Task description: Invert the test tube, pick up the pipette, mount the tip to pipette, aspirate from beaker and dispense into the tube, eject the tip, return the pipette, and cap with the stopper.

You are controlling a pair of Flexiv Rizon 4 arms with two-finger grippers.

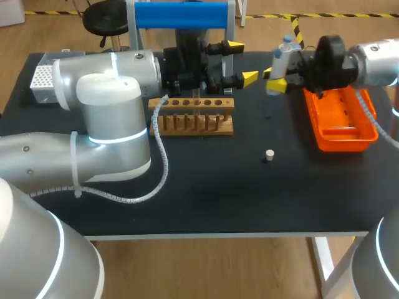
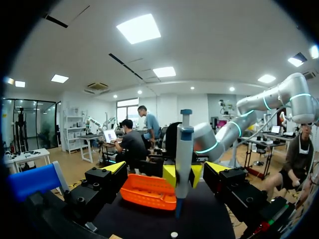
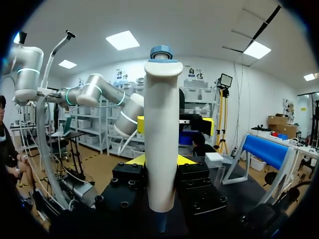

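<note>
Orange tray (image 1: 337,142) beside right gripper (image 1: 274,79) clenched on pipette (image 1: 282,57) — left gripper (image 1: 242,61) released, wooden rack (image 1: 193,122) near

table (image 1: 206,199): black top, white leg | floor (image 1: 206,268): light wood | ceiling panels (image 2: 138,28): lit, white

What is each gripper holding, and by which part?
The right gripper holds the pipette upright by its lower body, a finger on each side. The left gripper is open and holds nothing.

Smooth white plastic pipette (image 3: 160,139), bare wooden rack (image 1: 193,123), matt black table (image 1: 206,205).
</note>
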